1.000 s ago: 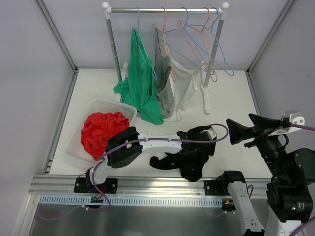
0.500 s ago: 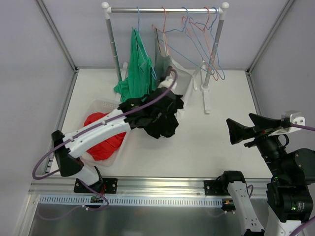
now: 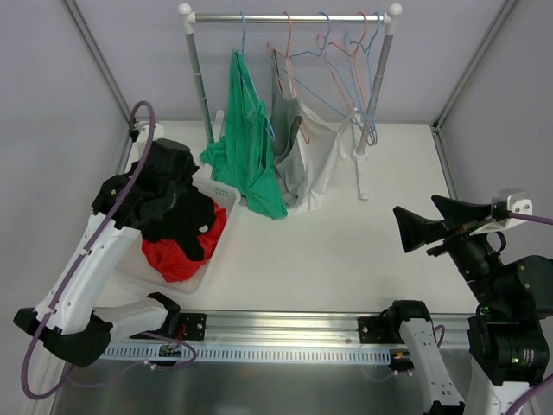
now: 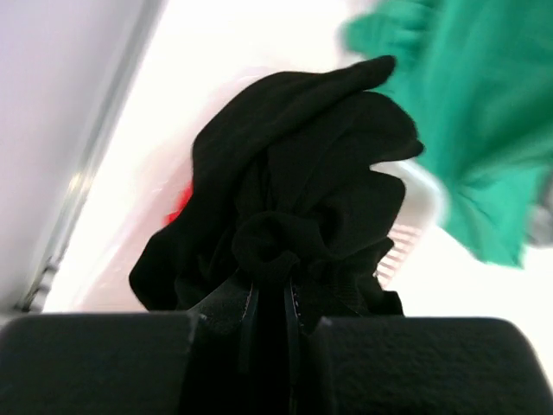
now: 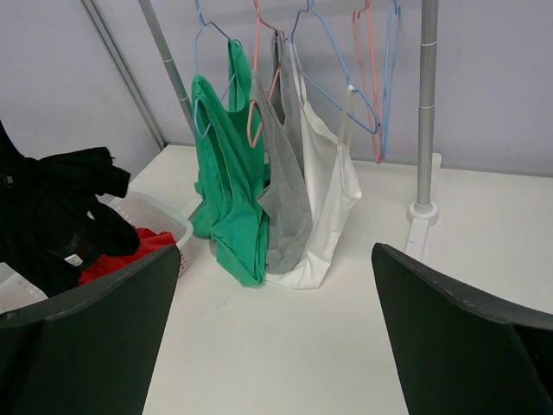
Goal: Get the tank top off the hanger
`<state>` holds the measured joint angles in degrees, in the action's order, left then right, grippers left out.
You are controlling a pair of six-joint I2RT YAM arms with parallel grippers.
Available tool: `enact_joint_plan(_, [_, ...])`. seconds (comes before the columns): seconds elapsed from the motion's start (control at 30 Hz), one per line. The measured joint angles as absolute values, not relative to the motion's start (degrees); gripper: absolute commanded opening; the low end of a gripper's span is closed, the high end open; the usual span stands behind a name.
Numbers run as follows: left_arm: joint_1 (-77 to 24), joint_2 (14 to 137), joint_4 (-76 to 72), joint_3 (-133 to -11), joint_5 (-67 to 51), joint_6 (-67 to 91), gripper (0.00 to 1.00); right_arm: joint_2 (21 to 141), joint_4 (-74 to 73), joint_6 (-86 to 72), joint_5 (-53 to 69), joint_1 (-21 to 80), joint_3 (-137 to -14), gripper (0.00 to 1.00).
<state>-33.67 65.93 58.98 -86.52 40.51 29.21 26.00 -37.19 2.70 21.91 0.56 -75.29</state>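
The black tank top [image 3: 173, 212] has moved left from the middle and now hangs, already off the clothes rail [image 3: 259, 16], over the white basket [image 3: 226, 197], squeezed tight in the left gripper [image 4: 269, 311] and still to be dropped, while the right gripper [image 5: 276, 328] waits wide open, empty.

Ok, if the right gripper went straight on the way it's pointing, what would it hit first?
Probably the white tank top, near its hem, next to the grey tank top. It sits between the open fingers of the right gripper in the wrist view, and the way looks free, though depth is unclear.
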Motion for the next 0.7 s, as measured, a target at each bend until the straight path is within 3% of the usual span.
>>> enact_joint_plan(0.2, [-21.9,60.8,61.8,-78.8,39.1,31.6,0.00,26.7,-36.5,2.1,23.5,0.6,-75.3,1.00])
enact_joint_plan(0.7, [-22.5,58.8,56.0,-52.5,25.7,41.7,0.00,26.7,-35.3,2.1,26.2,0.6,-75.6,0.99])
